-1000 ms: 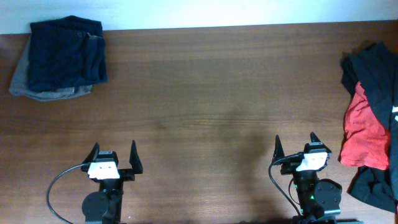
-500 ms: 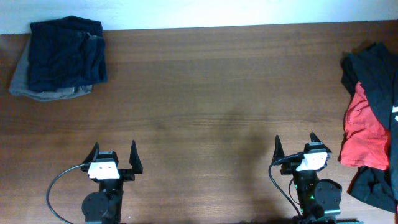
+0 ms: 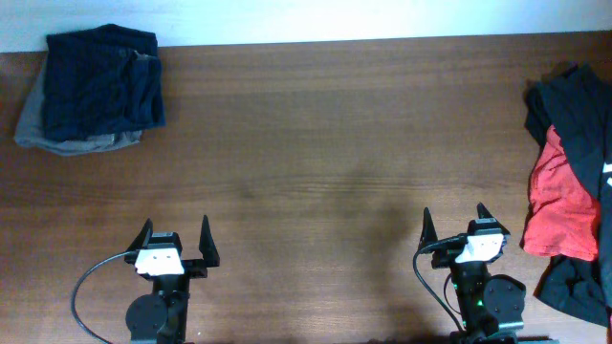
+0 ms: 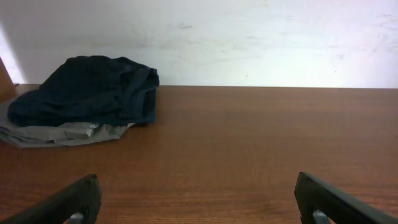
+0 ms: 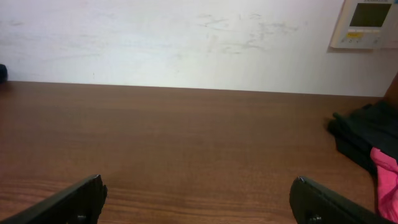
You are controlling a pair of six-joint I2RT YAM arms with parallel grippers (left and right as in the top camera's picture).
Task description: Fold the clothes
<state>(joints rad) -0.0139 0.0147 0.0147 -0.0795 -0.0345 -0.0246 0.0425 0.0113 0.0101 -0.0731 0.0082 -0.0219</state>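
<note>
A folded stack of dark navy cloth on a grey garment [image 3: 91, 88] lies at the table's far left corner; it also shows in the left wrist view [image 4: 84, 99]. An unfolded heap of black and red clothes [image 3: 569, 191] lies at the right edge, partly out of frame; its black and pink edge shows in the right wrist view [image 5: 373, 146]. My left gripper [image 3: 175, 239] is open and empty near the front left, fingers wide apart [image 4: 199, 202]. My right gripper [image 3: 454, 225] is open and empty near the front right [image 5: 199, 202], just left of the heap.
The brown wooden table [image 3: 325, 143] runs between the two piles. A white wall [image 4: 249, 37] stands behind the far edge, with a small white control panel [image 5: 364, 23] on it at the right.
</note>
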